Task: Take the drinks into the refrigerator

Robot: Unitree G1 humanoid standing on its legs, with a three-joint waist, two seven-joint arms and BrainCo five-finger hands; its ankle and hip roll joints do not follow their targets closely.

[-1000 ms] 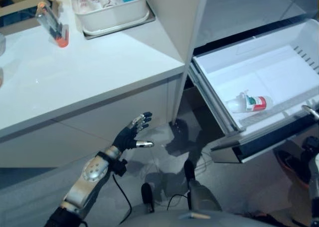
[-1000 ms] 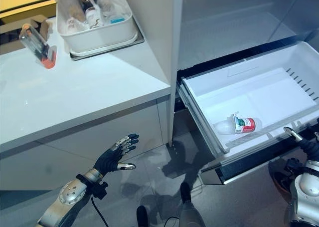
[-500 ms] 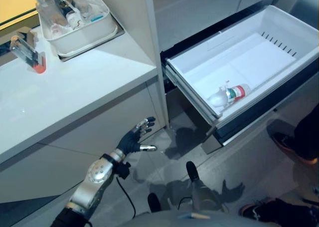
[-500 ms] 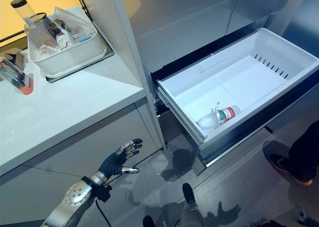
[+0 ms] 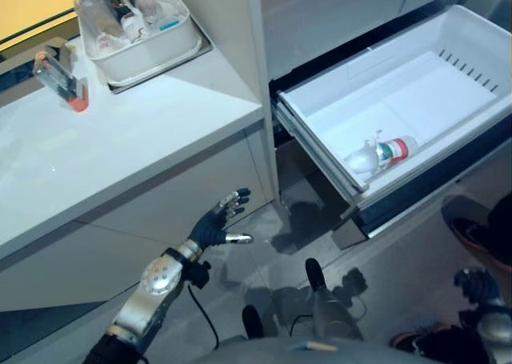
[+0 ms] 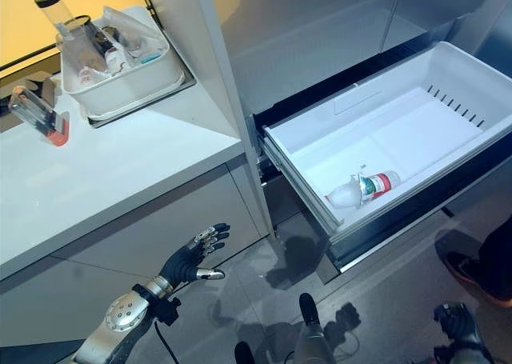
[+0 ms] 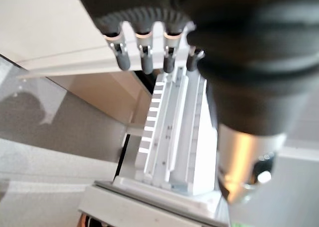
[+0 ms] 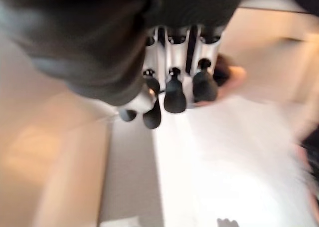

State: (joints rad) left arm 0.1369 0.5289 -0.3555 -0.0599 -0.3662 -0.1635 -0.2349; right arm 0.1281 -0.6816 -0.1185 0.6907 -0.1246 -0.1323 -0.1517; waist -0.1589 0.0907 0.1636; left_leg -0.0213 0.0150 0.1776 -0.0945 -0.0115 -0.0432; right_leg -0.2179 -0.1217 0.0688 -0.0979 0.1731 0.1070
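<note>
One drink bottle (image 5: 382, 154) lying on its side inside the pulled-out white refrigerator drawer (image 5: 320, 112), near the drawer's front wall, red-and-green label toward one end, pale rounded end toward the other. Resting loose there, well apart from both hands.

Hanging low in front of the white cabinet face: left hand (image 5: 216, 224), fingers spread and relaxed, thumb (image 5: 238, 238) sticking out sideways, grasping nothing. Showing likewise in the left wrist view, fingers (image 7: 143, 55) straight in a row with the drawer's side rail beyond them.

Sitting at the lower right edge of both eye views, down near the floor: right hand (image 6: 456, 322), dark and small there. Curling downward in the right wrist view, fingertips (image 8: 175, 97) bunched, nothing between them, so clenched on nothing as far as can be told.

Standing on the white countertop (image 5: 112, 136) at the back: white tub (image 5: 148, 48) crowded with bottles and packets. Standing just beside it, to the left: clear container with an orange-red end (image 5: 60, 80). Showing at the right edge, by the drawer's front: person's dark shoe (image 5: 476, 238).
</note>
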